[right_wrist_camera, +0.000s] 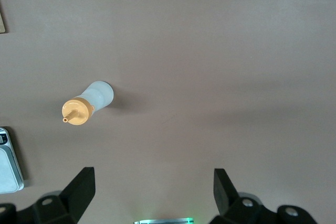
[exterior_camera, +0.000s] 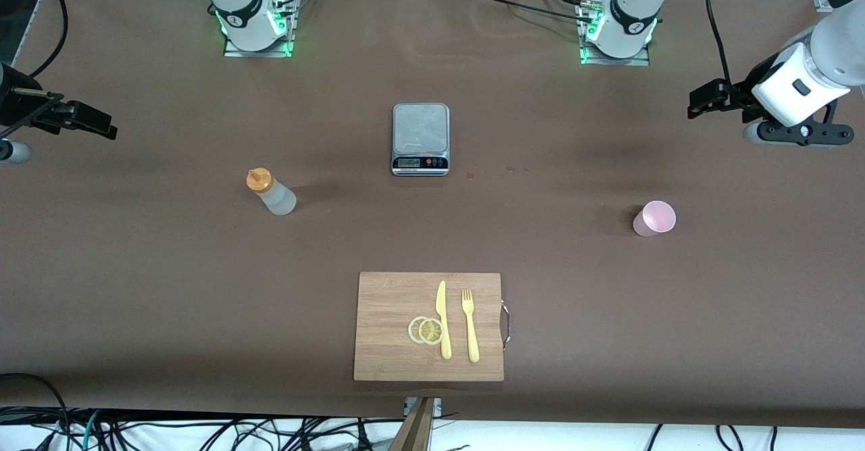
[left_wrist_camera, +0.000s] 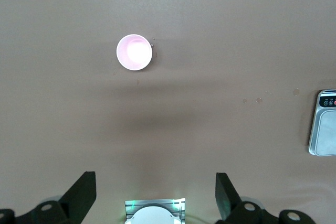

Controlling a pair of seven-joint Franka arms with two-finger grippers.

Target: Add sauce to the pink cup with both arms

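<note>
The layout reads as a start position, with each task item set out at the end of the surface (exterior_camera: 135, 268) served by the arm most likely to take it.

The right hand (exterior_camera: 81, 121) hangs in the air above the right arm's end of the surface, its two fingers (right_wrist_camera: 79, 190) spread wide, holding and touching nothing. The sauce bottle (exterior_camera: 272, 193) stands upright on that same end, its orange nozzle cap on top, well apart from everything else; in the right wrist view the bottle (right_wrist_camera: 88, 103) sits clear of the fingers, so that arm seems meant to pick it up.

In the middle, the kitchen scale (exterior_camera: 420, 138) sits with its steel plate bare, probably the spot where the cup is to be filled and weighed. Nearer the front camera lies the wooden cutting board (exterior_camera: 385, 329), carrying two lemon slices (exterior_camera: 426, 330), a yellow knife (exterior_camera: 442, 319) and a yellow fork (exterior_camera: 470, 324); these look unrelated to the job.

The pink cup (exterior_camera: 654, 219) stands upright and empty toward the left arm's end, well apart from the scale. The left hand (exterior_camera: 713, 97) hovers above that end, its fingers (left_wrist_camera: 81, 192) also at full spread and empty, with the cup (left_wrist_camera: 134, 52) in view below it.
</note>
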